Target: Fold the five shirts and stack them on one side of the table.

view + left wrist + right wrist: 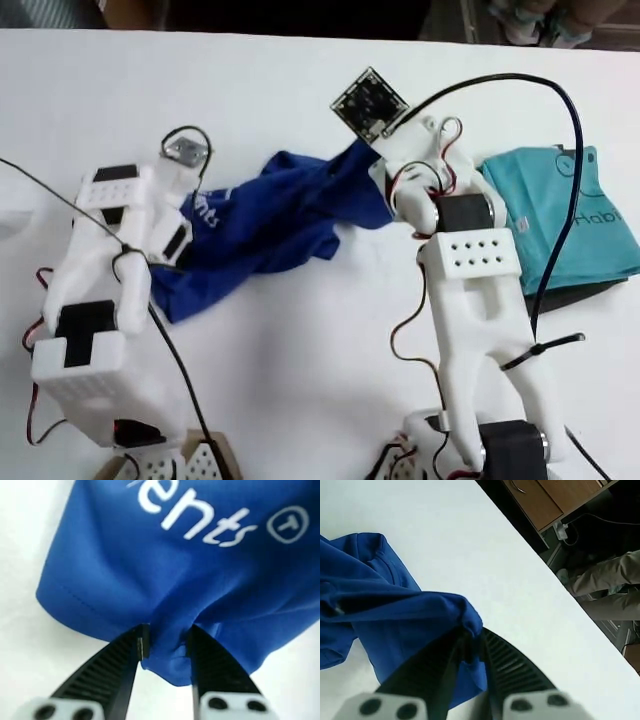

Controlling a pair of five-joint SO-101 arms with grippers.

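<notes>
The unfolded blue shirt (270, 220) is clamped by the left gripper (167, 640) and the right gripper (474, 637); 1 folded teal shirt (560, 220) is laid beside it.

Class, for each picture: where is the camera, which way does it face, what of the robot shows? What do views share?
High view: above the table, looking down; left arm, right arm, blue shirt, teal shirt.
Left wrist view: on left arm, facing left pincer shut on blue shirt.
Right wrist view: on right arm, facing right pincer shut on blue shirt.
Shared: blue shirt, in all three.
</notes>
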